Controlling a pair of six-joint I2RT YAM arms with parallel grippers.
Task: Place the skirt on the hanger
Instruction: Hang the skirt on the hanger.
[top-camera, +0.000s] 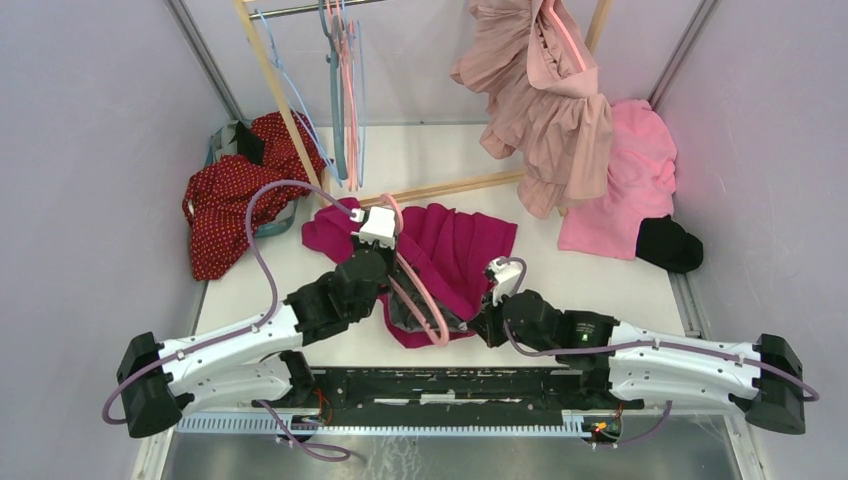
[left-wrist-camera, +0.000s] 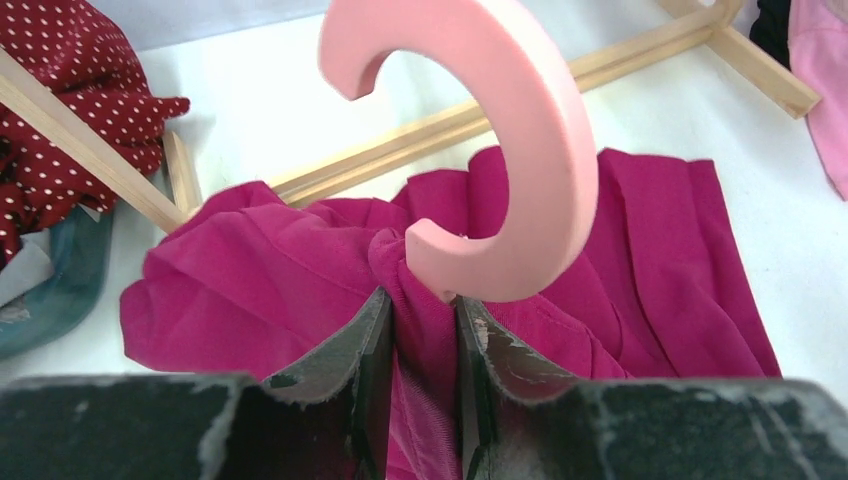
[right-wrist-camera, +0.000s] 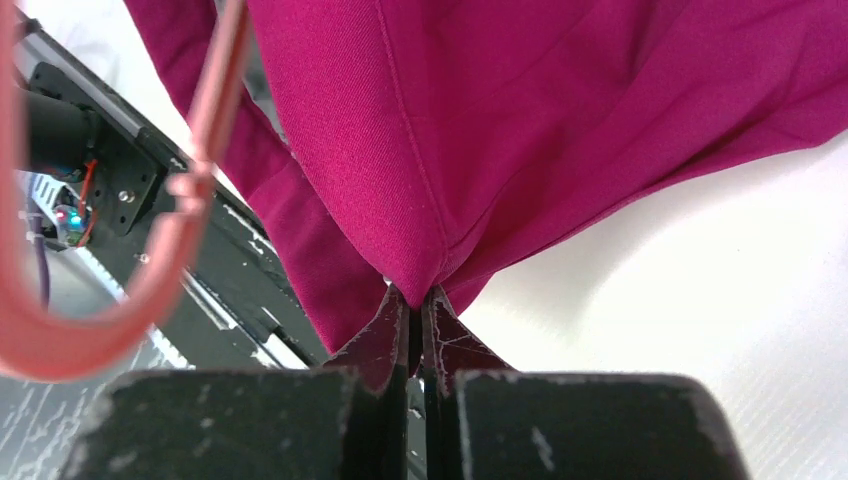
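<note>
The magenta skirt (top-camera: 462, 245) lies crumpled on the white table in the middle. A pink hanger (top-camera: 425, 300) lies across its near-left part, its hook (left-wrist-camera: 530, 150) rising right in front of the left wrist camera. My left gripper (top-camera: 390, 262) is shut on the hanger's neck, with a fold of skirt (left-wrist-camera: 300, 260) bunched between its fingers (left-wrist-camera: 350, 345). My right gripper (top-camera: 487, 318) is shut on the skirt's near edge; its fingertips (right-wrist-camera: 445, 335) pinch a folded corner of the skirt (right-wrist-camera: 520, 110), lifted slightly off the table. The hanger's lower bar (right-wrist-camera: 175, 250) curves at the left of the right wrist view.
A wooden rack (top-camera: 455, 187) stands behind the skirt, with several hangers (top-camera: 345, 90) and a dusty-pink ruffled dress (top-camera: 545, 110) on it. A pink garment (top-camera: 625, 180) and a black one (top-camera: 668, 243) lie back right. A red dotted garment (top-camera: 235, 195) lies back left. Walls close both sides.
</note>
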